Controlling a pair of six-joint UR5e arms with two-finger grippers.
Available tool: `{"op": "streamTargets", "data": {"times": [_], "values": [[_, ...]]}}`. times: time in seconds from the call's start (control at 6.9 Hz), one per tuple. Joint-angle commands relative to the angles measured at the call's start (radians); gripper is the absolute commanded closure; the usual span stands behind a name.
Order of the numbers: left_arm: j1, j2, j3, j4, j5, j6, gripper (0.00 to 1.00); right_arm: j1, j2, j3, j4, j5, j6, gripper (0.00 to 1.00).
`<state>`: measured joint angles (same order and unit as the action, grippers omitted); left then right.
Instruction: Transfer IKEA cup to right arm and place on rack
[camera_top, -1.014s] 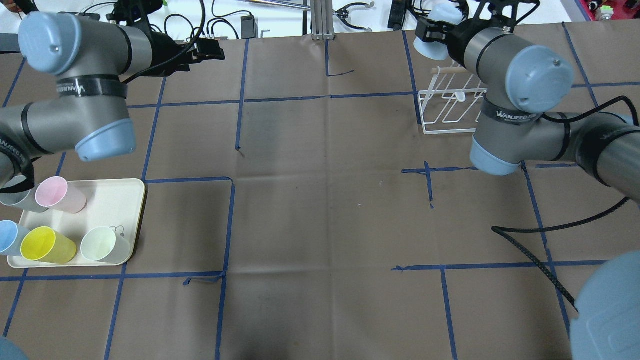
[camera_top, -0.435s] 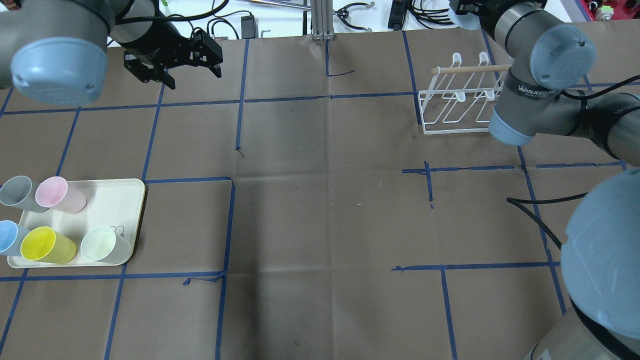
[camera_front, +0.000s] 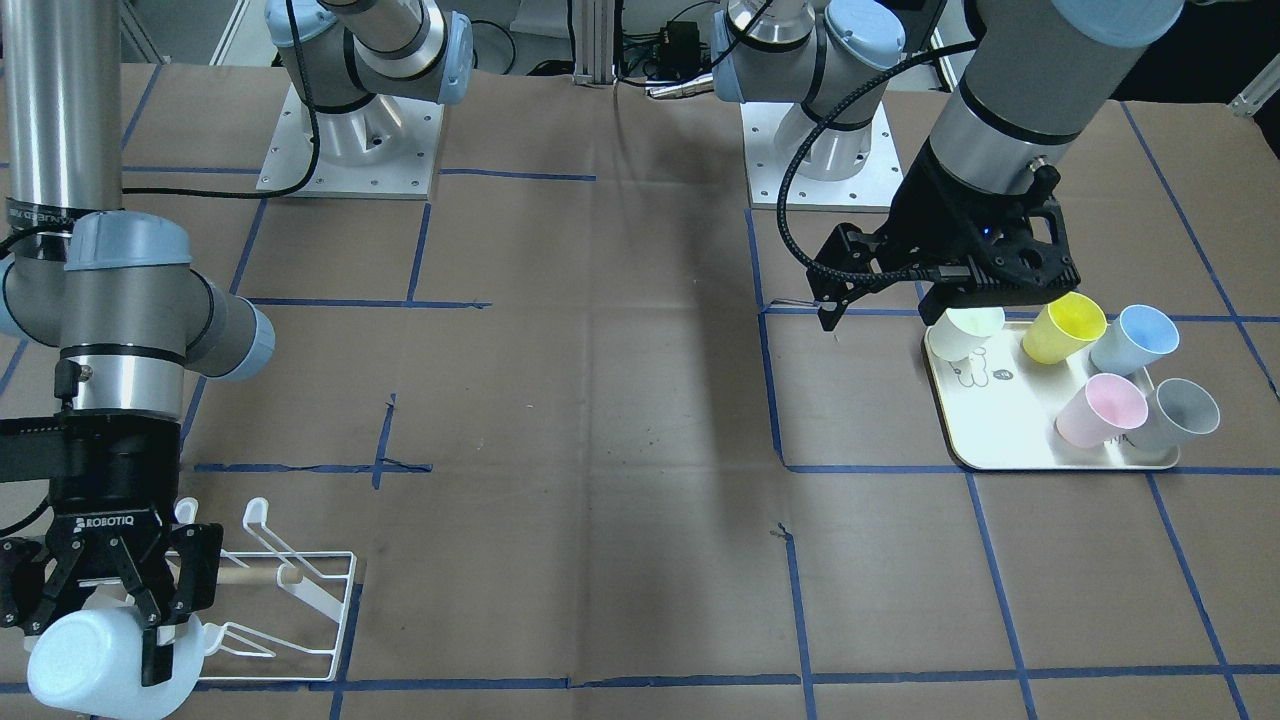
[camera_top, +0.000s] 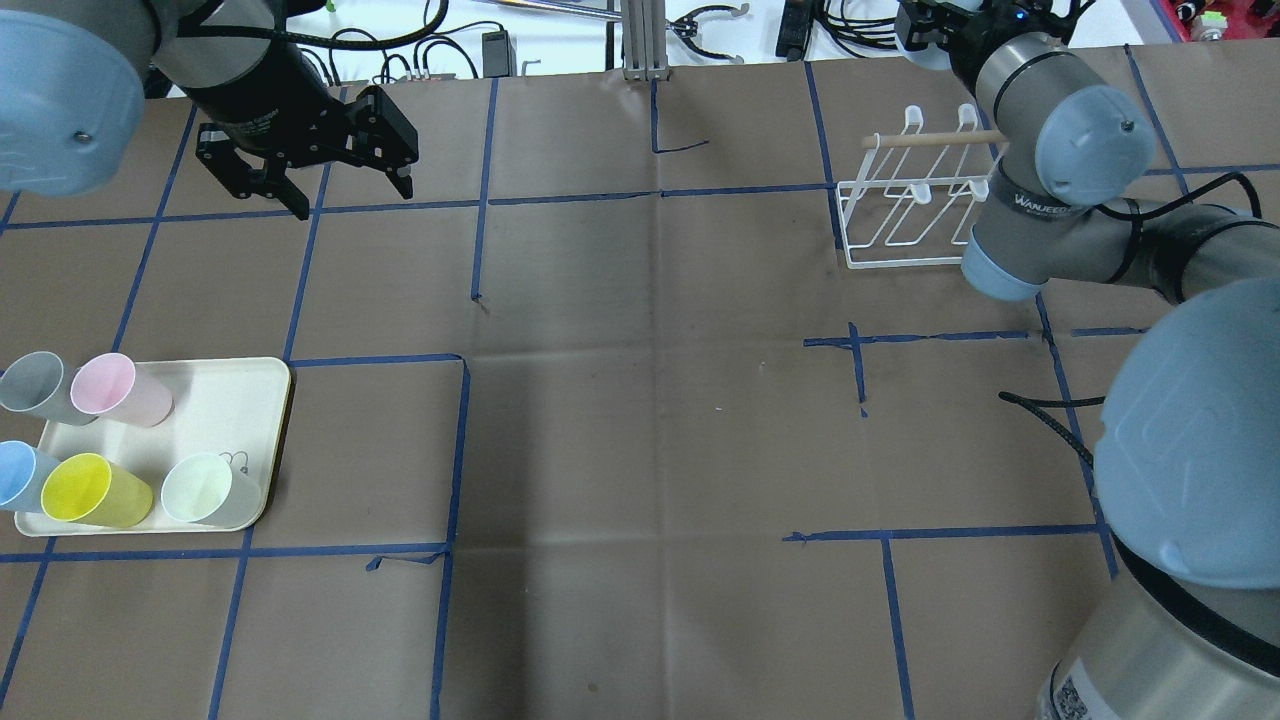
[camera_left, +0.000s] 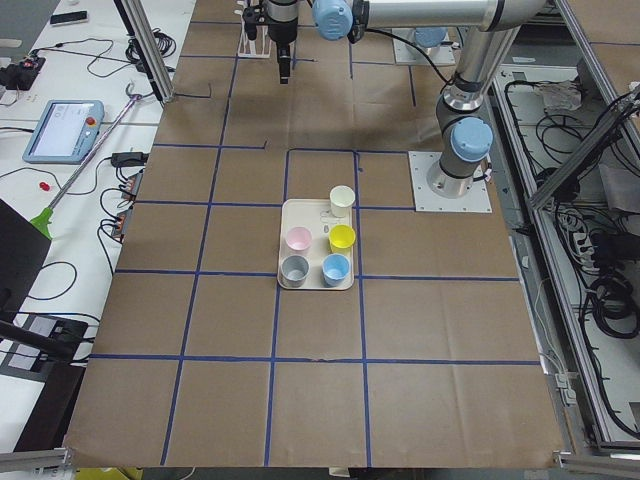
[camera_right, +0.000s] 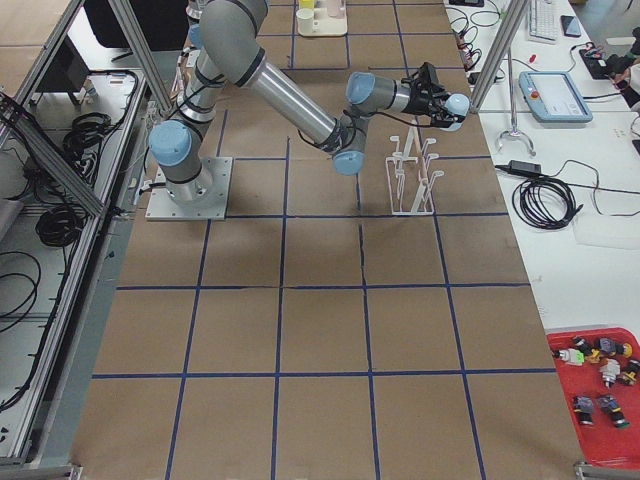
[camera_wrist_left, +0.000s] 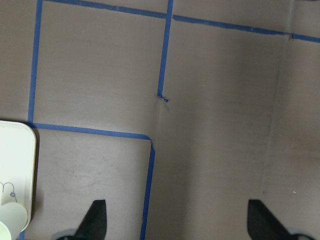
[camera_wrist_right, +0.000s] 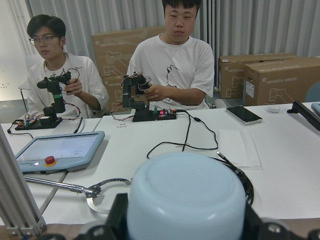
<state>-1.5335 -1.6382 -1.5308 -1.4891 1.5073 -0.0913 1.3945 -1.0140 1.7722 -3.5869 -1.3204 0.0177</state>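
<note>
My right gripper (camera_front: 108, 622) is shut on the IKEA cup (camera_front: 92, 662), a white tumbler held on its side. It hangs at the table's far edge, just beyond the white wire rack (camera_front: 300, 600). The cup's bottom (camera_wrist_right: 185, 200) fills the lower middle of the right wrist view. The rack (camera_top: 900, 215) stands with nothing on its prongs. My left gripper (camera_top: 350, 195) is open and points down over bare paper, apart from the cream tray (camera_top: 235, 400). Its fingertips (camera_wrist_left: 95, 217) hold nothing.
The tray (camera_front: 1010, 435) holds several cups: grey, pink, blue, yellow (camera_top: 95, 490) and pale green (camera_top: 205, 490). Two people (camera_wrist_right: 172, 75) sit with hand-held controllers behind a white bench with a tablet (camera_wrist_right: 55, 150) and cables. A black cable (camera_top: 1050, 425) lies by the right arm.
The right arm has carried the cup from beside the rack's dowel back past the table's far edge. The left arm has swung its open gripper to point down, nearer the tray.
</note>
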Motion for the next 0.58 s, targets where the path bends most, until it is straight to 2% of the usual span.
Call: {"op": "streamTargets", "data": {"times": [0.0,0.29,0.43], "values": [[0.001,0.040,-0.067,0.001,0.084,0.011,0.01,0.000,0.014,0.029,-0.006,-0.002,-0.004,0.83],[0.044,0.089,-0.168,0.010,0.102,0.100,0.01,-0.003,0.040,0.030,-0.019,0.000,-0.004,0.83],[0.114,0.104,-0.211,0.010,0.102,0.163,0.01,-0.003,0.043,0.032,-0.026,0.000,-0.005,0.83]]}}
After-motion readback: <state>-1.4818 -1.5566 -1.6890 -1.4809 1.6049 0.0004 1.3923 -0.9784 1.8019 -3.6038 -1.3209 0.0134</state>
